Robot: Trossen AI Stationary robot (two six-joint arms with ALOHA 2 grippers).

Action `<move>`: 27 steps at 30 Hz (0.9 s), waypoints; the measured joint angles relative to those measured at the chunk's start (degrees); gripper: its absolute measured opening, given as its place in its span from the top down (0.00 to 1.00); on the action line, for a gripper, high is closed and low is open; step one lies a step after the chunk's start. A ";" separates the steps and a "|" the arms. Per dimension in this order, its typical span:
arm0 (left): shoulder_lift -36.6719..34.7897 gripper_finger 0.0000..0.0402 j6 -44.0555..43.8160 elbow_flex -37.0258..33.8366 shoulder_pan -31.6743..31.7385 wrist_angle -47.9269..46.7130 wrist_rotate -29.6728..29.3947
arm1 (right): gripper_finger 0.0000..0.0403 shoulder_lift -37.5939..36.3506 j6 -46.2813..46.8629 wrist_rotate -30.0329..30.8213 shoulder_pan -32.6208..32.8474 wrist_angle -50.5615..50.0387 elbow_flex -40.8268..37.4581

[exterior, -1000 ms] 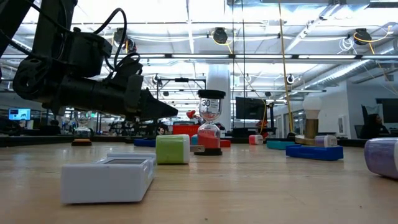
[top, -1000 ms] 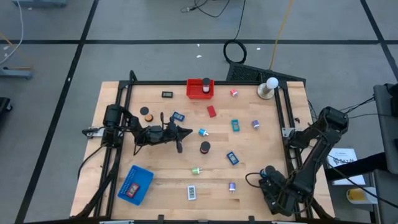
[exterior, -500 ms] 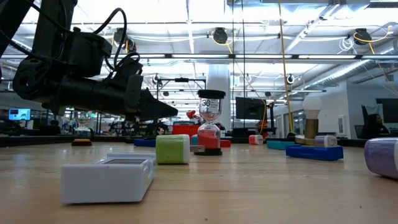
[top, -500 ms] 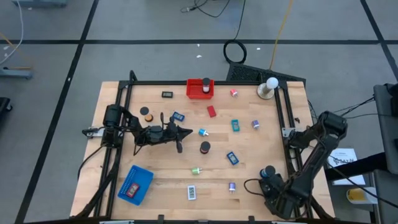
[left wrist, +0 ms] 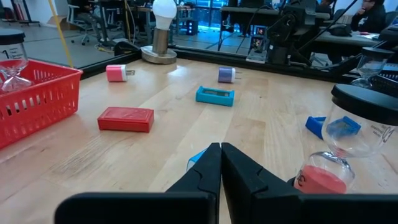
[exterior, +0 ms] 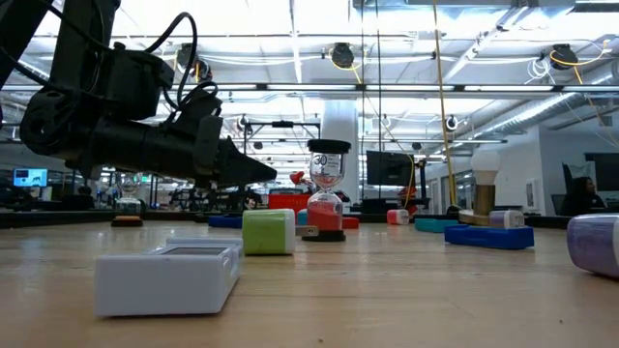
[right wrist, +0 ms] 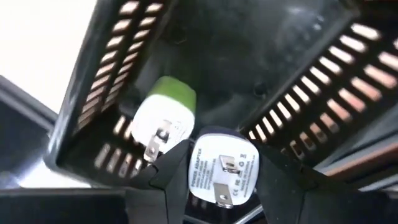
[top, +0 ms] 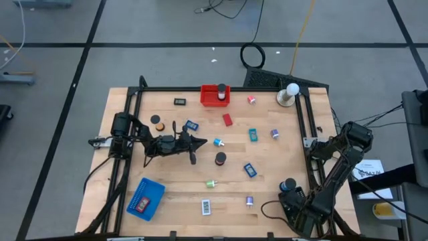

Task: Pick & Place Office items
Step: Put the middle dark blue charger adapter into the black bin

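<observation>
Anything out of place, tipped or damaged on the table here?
Nothing stands out. The office items lie scattered but intact on the table. The hourglass stands upright, the red basket and blue tray sit flat. The left gripper is shut and empty; the right gripper is part open around a white charger in a black basket.

Overhead lighting is bright and even — shadows on the bench (top: 180, 194) are short and soft. In the low view, ceiling strip lights (exterior: 290, 19) glare and the nearest white block (exterior: 166, 278) is soft-focused. The right wrist view is blurred — a pale corner is overexposed.
</observation>
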 joint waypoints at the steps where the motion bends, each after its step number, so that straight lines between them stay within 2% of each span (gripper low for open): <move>1: 0.00 0.96 0.00 0.00 0.00 -0.02 0.00 | 0.63 0.02 -2.67 -0.04 0.00 0.00 0.00; 7: 0.00 0.99 0.04 0.00 -0.04 -0.02 0.04 | 0.66 0.02 -20.32 -0.12 0.00 0.00 0.00; 20: 0.00 0.97 0.11 0.00 -0.02 -0.04 -0.02 | 0.66 0.02 -48.75 0.10 0.00 -0.64 0.00; 27: -0.02 0.98 0.22 0.00 -0.02 -0.37 -0.02 | 0.66 0.02 -57.74 0.30 0.00 -0.86 0.00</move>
